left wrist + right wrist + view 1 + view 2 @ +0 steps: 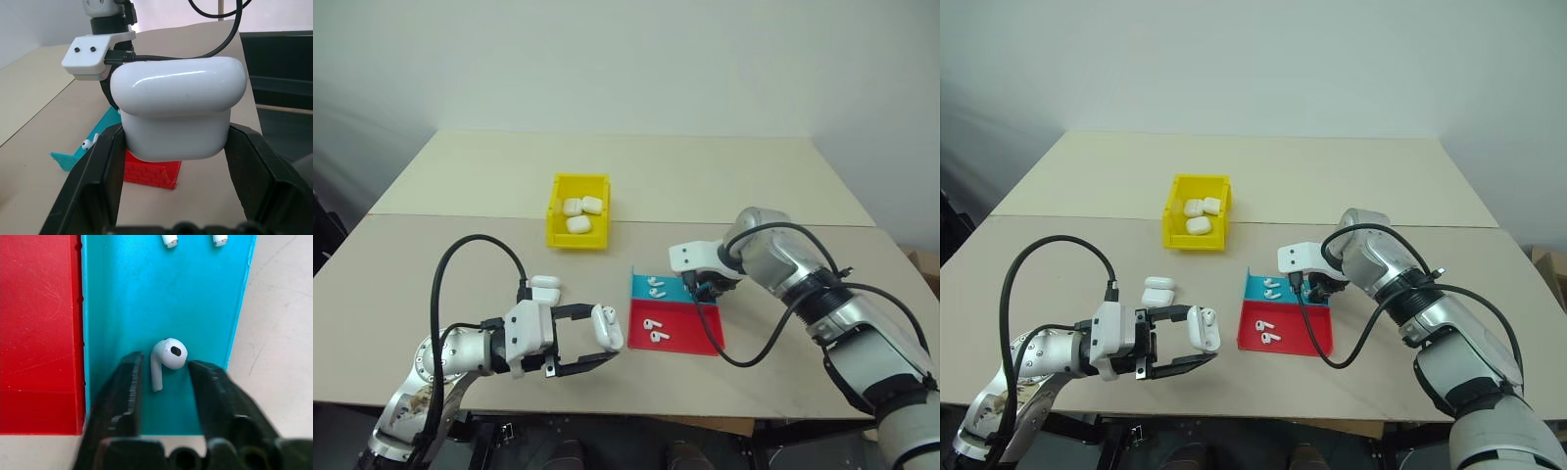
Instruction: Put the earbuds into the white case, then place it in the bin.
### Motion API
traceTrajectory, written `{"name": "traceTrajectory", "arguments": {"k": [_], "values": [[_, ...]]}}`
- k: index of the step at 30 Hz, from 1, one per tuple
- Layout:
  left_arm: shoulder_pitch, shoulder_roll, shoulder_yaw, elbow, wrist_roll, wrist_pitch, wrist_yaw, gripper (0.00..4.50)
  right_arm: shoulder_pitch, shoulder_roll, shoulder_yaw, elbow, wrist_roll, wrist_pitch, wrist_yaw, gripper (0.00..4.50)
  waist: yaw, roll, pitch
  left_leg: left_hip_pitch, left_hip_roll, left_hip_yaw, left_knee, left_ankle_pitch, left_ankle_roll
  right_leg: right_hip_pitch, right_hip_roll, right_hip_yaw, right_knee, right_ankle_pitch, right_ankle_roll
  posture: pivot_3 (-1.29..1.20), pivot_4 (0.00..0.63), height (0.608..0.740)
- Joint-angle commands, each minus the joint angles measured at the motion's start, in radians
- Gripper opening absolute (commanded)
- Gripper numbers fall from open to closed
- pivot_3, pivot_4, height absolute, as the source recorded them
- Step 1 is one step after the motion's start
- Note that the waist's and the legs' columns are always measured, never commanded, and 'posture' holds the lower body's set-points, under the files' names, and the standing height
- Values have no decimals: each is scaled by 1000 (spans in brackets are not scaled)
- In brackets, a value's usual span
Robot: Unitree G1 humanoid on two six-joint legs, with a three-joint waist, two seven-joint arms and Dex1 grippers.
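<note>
Here our right hand (164,374) straddles one earbud (165,360) on the blue tray (122,308), fingers narrowed beside it, stem lying along them. Our left hand (592,343) holds the white case (607,327) near the counter's (460,186) front edge.

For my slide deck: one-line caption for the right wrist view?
Right claw straddling a white earbud on the blue half of the tray.

Five white cases (606,327) (three binned), one yellow bin (562,238), five visible earbuds (656,290).
</note>
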Motion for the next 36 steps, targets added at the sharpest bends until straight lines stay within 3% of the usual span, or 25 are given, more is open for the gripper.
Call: {"name": "traceTrajectory", "arguments": {"k": [1, 25, 29, 36], "values": [[-10, 9, 4, -19, -6, -18, -4, 2752, 1, 1, -27, -32, -2, -7, 2, 1802, 0, 0, 0, 0, 0, 0, 0, 0, 0, 0, 0, 0, 0, 0, 0, 0, 150, 740], [-16, 3, 1, -12, 2, -26, 3, 2752, 6, 5, -29, -27, -15, -32, -3, 1802, -1, 0, 0, 0, 0, 0, 0, 0, 0, 0, 0, 0, 1, 0, 0, 0, 150, 740], [-16, 4, 2, -12, 2, -24, 4, 2752, 10, 5, -30, -27, -19, -38, -8, 953, -1, 0, 0, 0, 0, 0, 0, 0, 0, 0, 0, 0, 1, 0, 0, 0, 150, 740], [-14, 7, 2, -19, 2, -19, 6, 2752, 14, 4, -35, -27, -22, -45, -16, 953, -1, 0, 0, 1, 0, 0, 0, 0, 0, 0, 0, 0, 1, 0, 0, 0, 150, 740]]}}
